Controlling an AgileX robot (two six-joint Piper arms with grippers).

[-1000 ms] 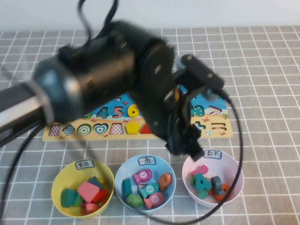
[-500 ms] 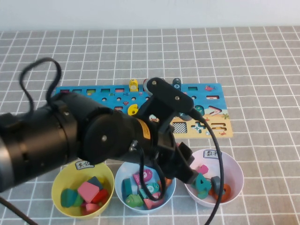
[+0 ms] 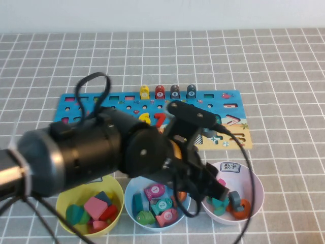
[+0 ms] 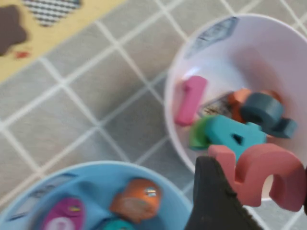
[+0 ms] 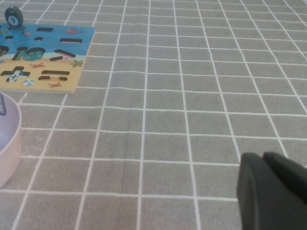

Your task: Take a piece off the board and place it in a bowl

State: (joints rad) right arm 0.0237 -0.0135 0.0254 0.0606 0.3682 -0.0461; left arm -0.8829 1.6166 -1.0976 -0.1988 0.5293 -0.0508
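My left gripper (image 3: pixel 216 190) is shut on the pink 5 (image 4: pixel 268 167) and holds it above the near left rim of the pale pink bowl (image 3: pixel 257 184). In the left wrist view one dark finger (image 4: pixel 211 201) presses the piece's side, and my left gripper (image 4: pixel 254 188) hangs over the bowl (image 4: pixel 249 52), which holds a pink 1, a teal 4 and other numerals. The blue board (image 3: pixel 101 101) lies behind the bowls, partly hidden by my left arm. My right gripper (image 5: pixel 273 191) is shut and empty, low over bare table right of the board (image 5: pixel 43 57) and the bowl (image 5: pixel 7 139).
A yellow bowl (image 3: pixel 89 206) with shape pieces and a light blue bowl (image 3: pixel 155 203) with fish pieces stand left of the pink bowl. The yellow 6 and red 7 (image 3: pixel 159 120) sit on the board. Grey checked cloth covers the table.
My left arm has swung back from over the board toward the near edge and lowered. Its gripper now hangs at the pink bowl's rim with the pink 5 in it.
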